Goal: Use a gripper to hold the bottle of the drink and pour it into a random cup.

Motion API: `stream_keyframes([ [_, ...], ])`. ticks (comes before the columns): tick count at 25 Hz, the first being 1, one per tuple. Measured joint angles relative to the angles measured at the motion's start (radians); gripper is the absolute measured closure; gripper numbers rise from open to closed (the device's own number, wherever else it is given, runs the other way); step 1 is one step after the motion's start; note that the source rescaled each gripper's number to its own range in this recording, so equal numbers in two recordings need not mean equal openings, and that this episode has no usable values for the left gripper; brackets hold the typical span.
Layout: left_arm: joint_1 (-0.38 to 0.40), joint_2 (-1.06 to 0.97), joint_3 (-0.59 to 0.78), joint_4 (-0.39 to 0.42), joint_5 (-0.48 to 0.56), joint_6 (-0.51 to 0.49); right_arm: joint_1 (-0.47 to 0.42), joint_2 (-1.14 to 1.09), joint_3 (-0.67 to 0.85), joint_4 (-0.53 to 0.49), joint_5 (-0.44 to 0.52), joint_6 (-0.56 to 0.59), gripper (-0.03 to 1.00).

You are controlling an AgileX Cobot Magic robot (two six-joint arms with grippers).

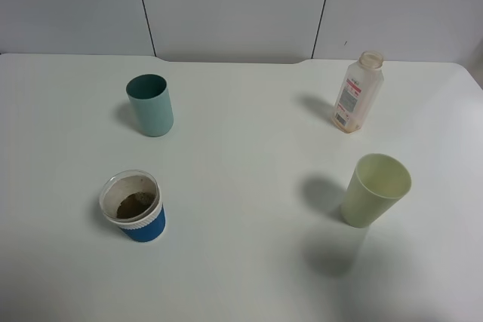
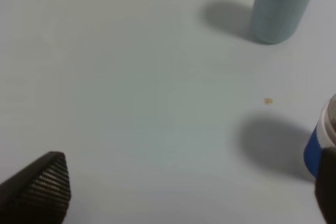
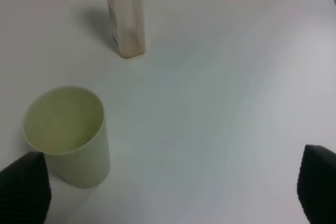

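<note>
Cropping bottle (image 3: 125,17) top, cup (image 2: 321,142) half-hidden

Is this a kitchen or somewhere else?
Probably a robot test room, not a kitchen: a bare white table, plain grey wall panels, and only three cups and a bottle set out.

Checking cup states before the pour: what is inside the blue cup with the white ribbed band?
The blue cup shows a brown-stained interior with a dark brownish patch at the bottom. Whether that is liquid or dried residue cannot be told. Nothing covers its mouth.
</note>
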Motion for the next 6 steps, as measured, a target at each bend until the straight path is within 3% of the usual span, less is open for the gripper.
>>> stream_keyframes([
  [6,0.0,0.0,0.0,0.0,0.0,0.0,0.0,0.0,0.0,0.0,0.0,0.0,-0.03],
])
